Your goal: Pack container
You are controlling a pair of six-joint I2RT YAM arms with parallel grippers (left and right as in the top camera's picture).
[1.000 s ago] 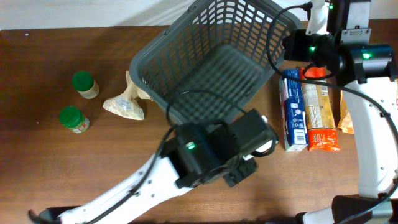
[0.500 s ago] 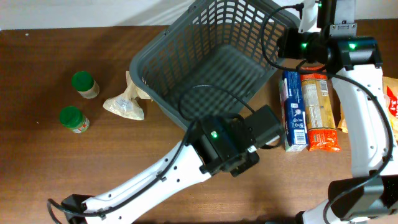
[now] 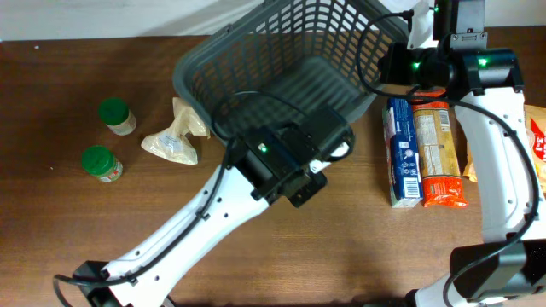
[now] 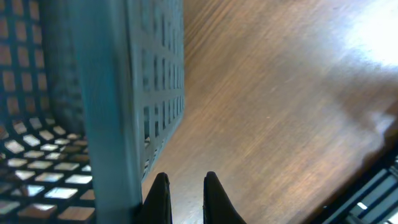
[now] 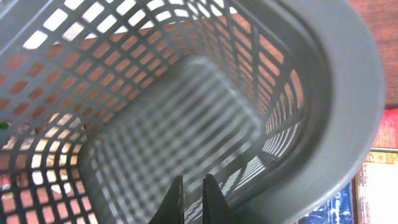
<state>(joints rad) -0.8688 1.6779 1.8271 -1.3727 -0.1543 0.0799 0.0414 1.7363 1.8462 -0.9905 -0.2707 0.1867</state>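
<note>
Dark grey slotted plastic basket (image 3: 299, 34) sits empty, far-centre on the brown desk (image 3: 51, 213); left gripper (image 4: 186, 178) outside its near wall, right gripper (image 5: 193, 180) inside, jaws of both closed, holding nothing; I'd nudge slowly, low.

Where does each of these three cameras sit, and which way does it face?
Overhead: fixed above the table, looking straight down on the container, jars and packets; left arm and right arm both show.
Left wrist: on the left arm, looking past the shut left gripper at the container's outer wall and the table.
Right wrist: on the right arm, looking past the shut right gripper into the container.
Shared: all three see the container.
</note>
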